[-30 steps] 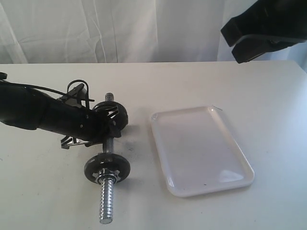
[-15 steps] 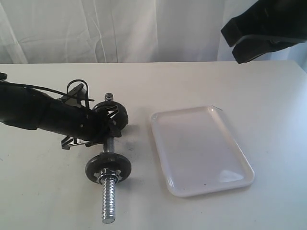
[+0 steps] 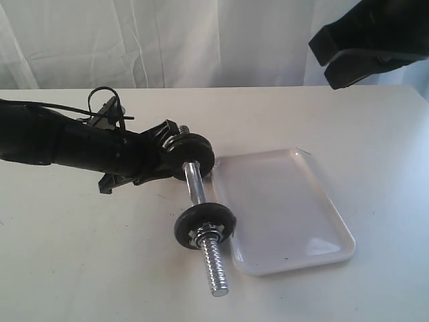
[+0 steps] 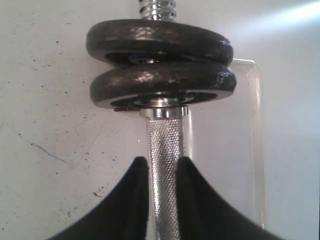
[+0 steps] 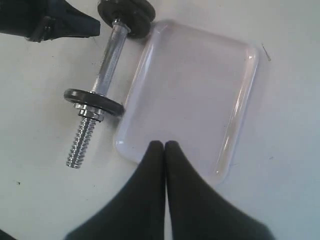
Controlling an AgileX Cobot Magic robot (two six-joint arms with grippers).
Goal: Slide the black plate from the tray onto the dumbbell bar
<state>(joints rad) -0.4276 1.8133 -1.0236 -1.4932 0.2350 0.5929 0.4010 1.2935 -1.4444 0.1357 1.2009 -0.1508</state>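
– While the left hand [image 4: 162, 162] is off the dumbbell bar [image 4: 165, 140], where's the black plate [image 3: 204, 225]?
– On the bar, against the nut [image 3: 203, 236], beside the tray [image 3: 281, 208], which holds nothing. The right hand [image 5: 165, 146] is closed, empty. Keep the bar level, I'd say.

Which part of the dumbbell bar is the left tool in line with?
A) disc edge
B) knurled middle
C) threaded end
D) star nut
B: in the left wrist view the left tool is partly open, off the bar but in line with the knurled middle of the dumbbell bar.
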